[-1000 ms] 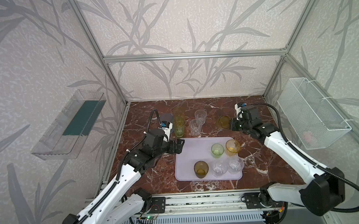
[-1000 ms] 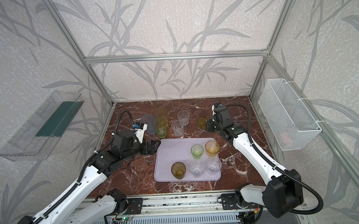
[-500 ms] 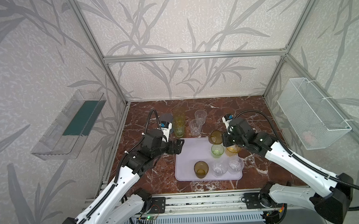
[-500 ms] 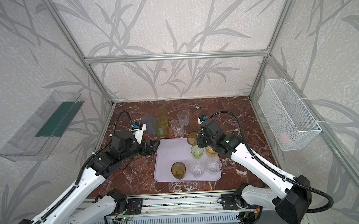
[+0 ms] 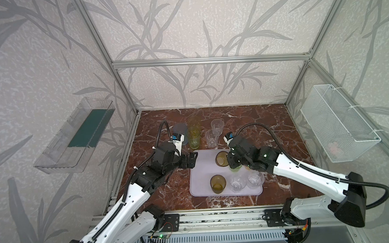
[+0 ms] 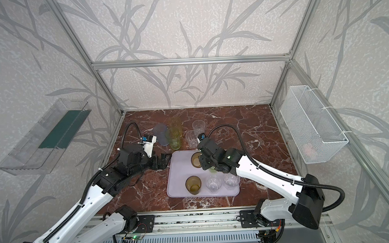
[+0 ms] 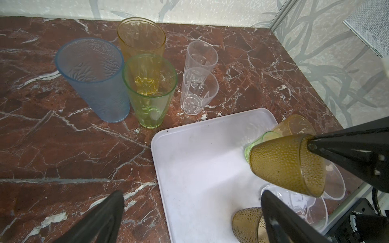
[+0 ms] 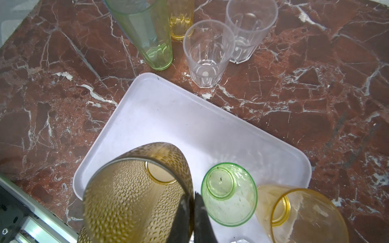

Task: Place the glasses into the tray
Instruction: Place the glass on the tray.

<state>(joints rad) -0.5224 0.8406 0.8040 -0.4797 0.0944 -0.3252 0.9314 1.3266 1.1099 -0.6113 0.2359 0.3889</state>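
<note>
My right gripper [image 8: 192, 197] is shut on the rim of an amber-brown dimpled glass [image 8: 134, 189], which hangs tilted over the far part of the lilac tray [image 5: 202, 171]. In both top views this glass [image 6: 196, 159] sits beside the short green glass [image 8: 228, 193] and the yellow one [image 8: 294, 212]. Another amber glass [image 5: 218, 184] and two clear ones [image 5: 237, 183] stand at the tray's near side. My left gripper [image 7: 191, 194] is open and empty at the tray's far left corner. Tall blue-grey [image 7: 94, 80], green [image 7: 149, 90], yellow [image 7: 141, 37] and two clear glasses [image 7: 197, 92] stand on the marble behind.
A clear plastic bin [image 5: 74, 136] hangs on the left wall and a white wire basket [image 5: 338, 124] on the right wall. Aluminium frame posts edge the marble table [image 5: 268, 127]. The arms' base rail [image 5: 215, 218] runs along the front.
My right arm has carried the amber glass from the table's far right leftward and over the tray. The left arm has barely moved and stays open.
</note>
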